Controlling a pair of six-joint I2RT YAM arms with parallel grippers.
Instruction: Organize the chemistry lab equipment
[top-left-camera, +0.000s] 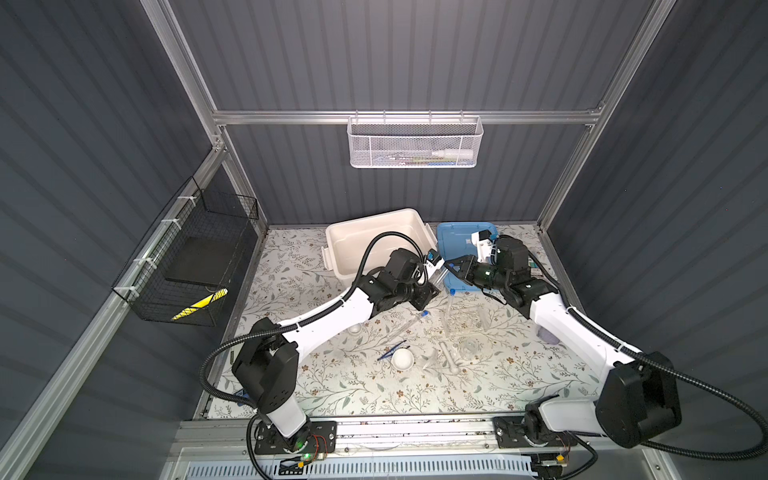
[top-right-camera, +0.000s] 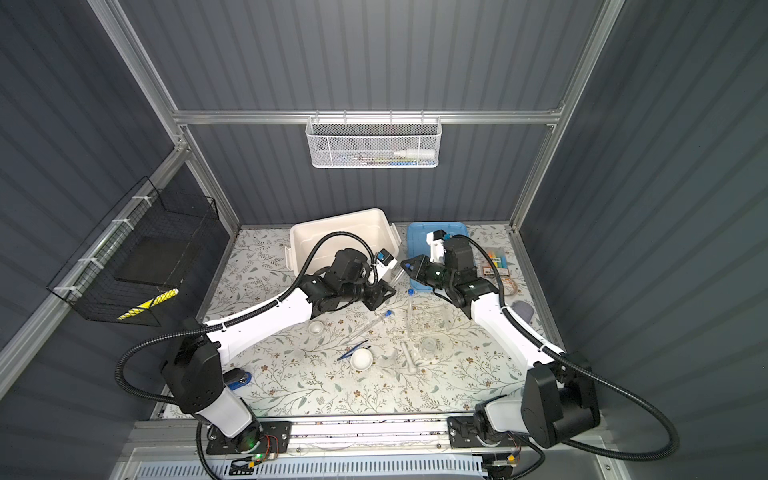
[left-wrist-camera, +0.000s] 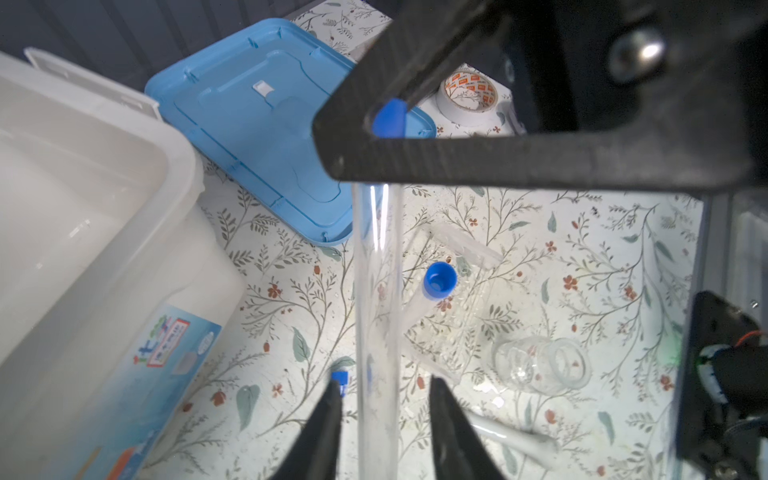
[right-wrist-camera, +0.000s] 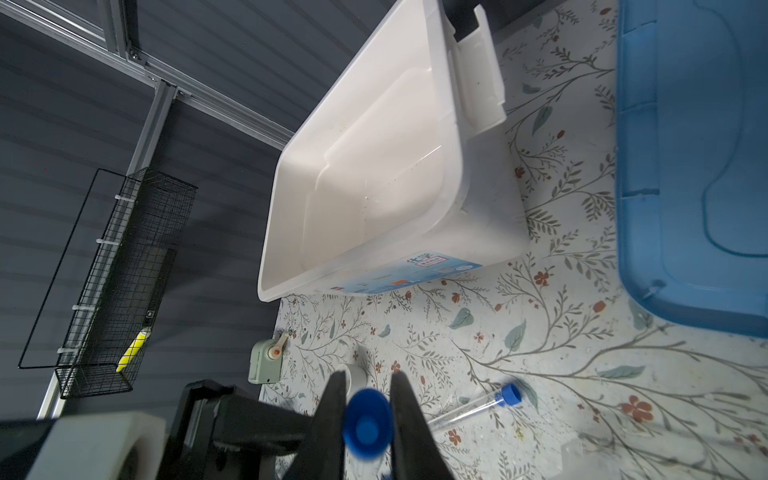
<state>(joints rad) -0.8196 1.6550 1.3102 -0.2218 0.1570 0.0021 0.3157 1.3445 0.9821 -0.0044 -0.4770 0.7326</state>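
A clear blue-capped test tube (left-wrist-camera: 378, 266) hangs in the air between both grippers, seen in a top view as test tube (top-right-camera: 397, 274). My right gripper (right-wrist-camera: 368, 419) is shut on its blue cap (left-wrist-camera: 388, 118). My left gripper (left-wrist-camera: 383, 384) stands open around the tube's lower part, with a gap on each side. Below, a second tube (top-left-camera: 413, 322) lies on the mat and a third (top-left-camera: 451, 305) stands in the clear rack (top-left-camera: 467, 320). Nearer the front lie a white dish (top-left-camera: 403, 358), dark blue tweezers (top-left-camera: 391, 350), the white pestle (top-left-camera: 451, 359) and a clear jar (left-wrist-camera: 540, 365).
The open white bin (top-left-camera: 336, 249) stands at the back behind the left arm, and the blue lid (top-left-camera: 453, 237) lies flat beside it. A small white dish (top-left-camera: 356, 329) sits by the left forearm. Markers (top-right-camera: 496, 262), a tape roll (left-wrist-camera: 467, 97) and a grey cloth (top-right-camera: 523, 309) lie at the right edge.
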